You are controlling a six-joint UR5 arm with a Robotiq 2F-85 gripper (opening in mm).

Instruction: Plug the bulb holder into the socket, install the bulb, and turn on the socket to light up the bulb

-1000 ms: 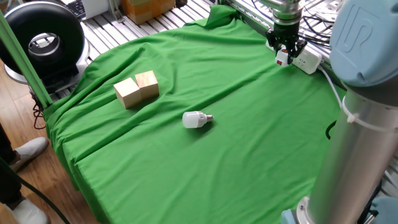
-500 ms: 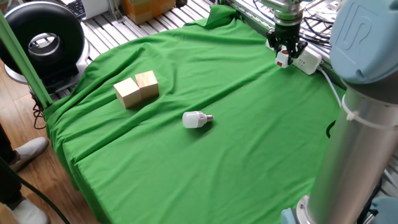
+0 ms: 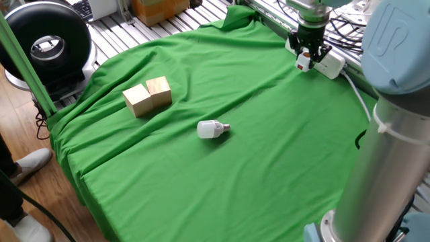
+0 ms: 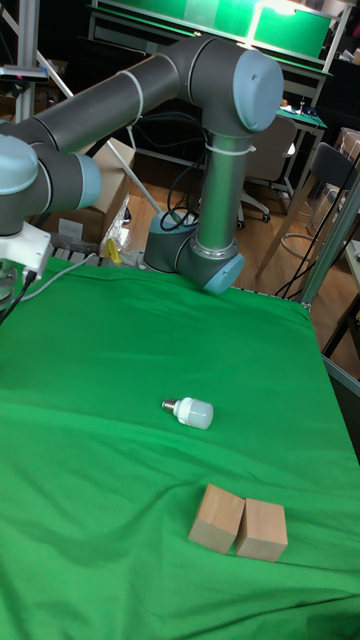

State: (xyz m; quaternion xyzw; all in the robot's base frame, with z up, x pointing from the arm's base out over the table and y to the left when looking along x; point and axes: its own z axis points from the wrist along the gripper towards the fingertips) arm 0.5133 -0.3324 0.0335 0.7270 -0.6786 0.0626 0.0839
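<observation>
Hand over the socket at the far table edge

The hand (image 3: 310,55) hovers at the long white socket (image 3: 325,65); it grips the white bulb holder. One frosted, flat-ended bulb (image 3: 209,128) lies well nearer on wrinkled green cloth (image 3: 222,181), beside two wooden blocks (image 3: 148,95).

White bulb (image 3: 211,128) on side, socket (image 3: 327,64) apart

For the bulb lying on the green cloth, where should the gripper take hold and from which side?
Grip the bulb across its white cylindrical body, coming straight down from above. It lies on its side with open cloth around it, the wooden blocks well apart. Its silver screw base must stay free for the holder, and the flat frosted end would likely slip.
</observation>
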